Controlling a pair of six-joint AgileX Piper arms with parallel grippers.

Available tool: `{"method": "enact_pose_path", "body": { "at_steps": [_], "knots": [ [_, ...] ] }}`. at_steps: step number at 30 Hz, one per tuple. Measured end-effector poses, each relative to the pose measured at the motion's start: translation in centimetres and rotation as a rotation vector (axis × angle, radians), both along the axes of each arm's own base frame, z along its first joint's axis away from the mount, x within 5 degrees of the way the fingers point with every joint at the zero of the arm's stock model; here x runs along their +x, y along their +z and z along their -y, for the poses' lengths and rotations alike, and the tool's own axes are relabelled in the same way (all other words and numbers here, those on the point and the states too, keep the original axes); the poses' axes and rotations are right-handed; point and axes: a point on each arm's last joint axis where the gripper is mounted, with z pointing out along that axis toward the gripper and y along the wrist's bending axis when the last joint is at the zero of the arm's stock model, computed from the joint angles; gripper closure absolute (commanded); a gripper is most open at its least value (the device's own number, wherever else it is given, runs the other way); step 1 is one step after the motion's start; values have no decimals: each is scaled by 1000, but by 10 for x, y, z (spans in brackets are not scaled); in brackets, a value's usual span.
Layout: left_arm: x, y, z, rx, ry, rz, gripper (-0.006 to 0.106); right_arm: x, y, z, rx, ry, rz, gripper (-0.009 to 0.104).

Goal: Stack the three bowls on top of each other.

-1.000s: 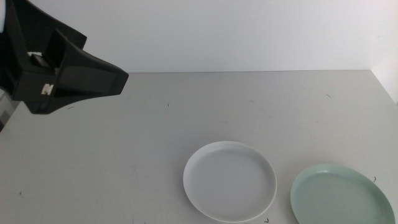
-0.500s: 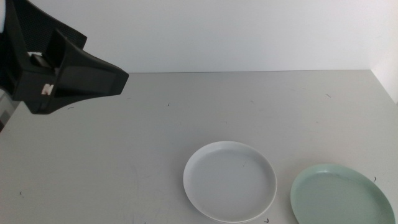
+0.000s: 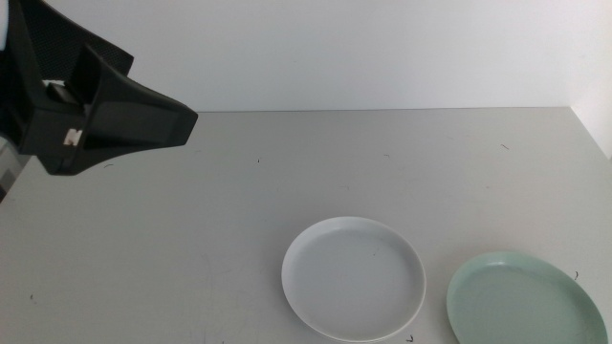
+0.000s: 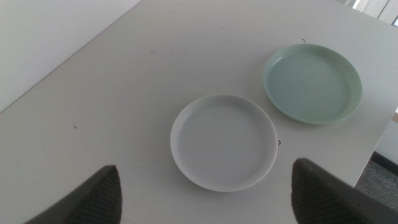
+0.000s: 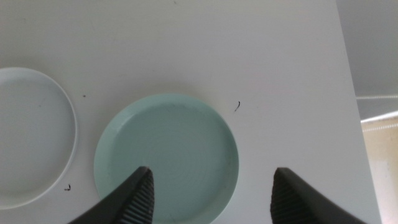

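Table (image 3: pixel 287 172): pale grey; holds both bowls
Left gripper (image 4: pixel 205 193): raised, well left of the white bowl; jaws wide apart, empty
Right gripper (image 5: pixel 210 193): over the green bowl; jaws spread, empty
White bowl (image 3: pixel 353 277): at 6 o'clock
Green bowl (image 3: pixel 526 301): at 4 o'clock; just beside the white one, apart

we see a pale grey table (image 3: pixel 287 182) filling most of each view, its top matte and marked with small dark specks (image 3: pixel 257 161). behind the table's far edge rises a plain white wall (image 3: pixel 363 48), evenly lit. at the table's right end a second white wall (image 3: pixel 595 76) meets the first. past the table's edge, the left wrist view shows dark speckled floor (image 4: pixel 379 180); the right wrist view shows grey floor (image 5: pixel 373 43) and a beige patch (image 5: pixel 382 162).
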Motion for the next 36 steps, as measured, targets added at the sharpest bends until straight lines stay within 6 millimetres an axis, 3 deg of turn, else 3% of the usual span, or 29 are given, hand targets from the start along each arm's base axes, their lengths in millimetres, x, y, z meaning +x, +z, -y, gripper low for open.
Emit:
{"method": "enact_pose_path", "body": {
  "at_steps": [8,22,31,36],
  "knots": [
    [0,0,0,3,2,1,2,5,-42,18,16,-101,-133,47],
    [1,-1,-1,20,9,7,2,1,-117,35,27,-199,-177,47],
    [1,-1,-2,20,10,7,2,0,-132,35,28,-201,-181,48],
    [1,-1,-2,21,10,7,2,9,-142,36,28,-198,-218,44]
  ]
}}
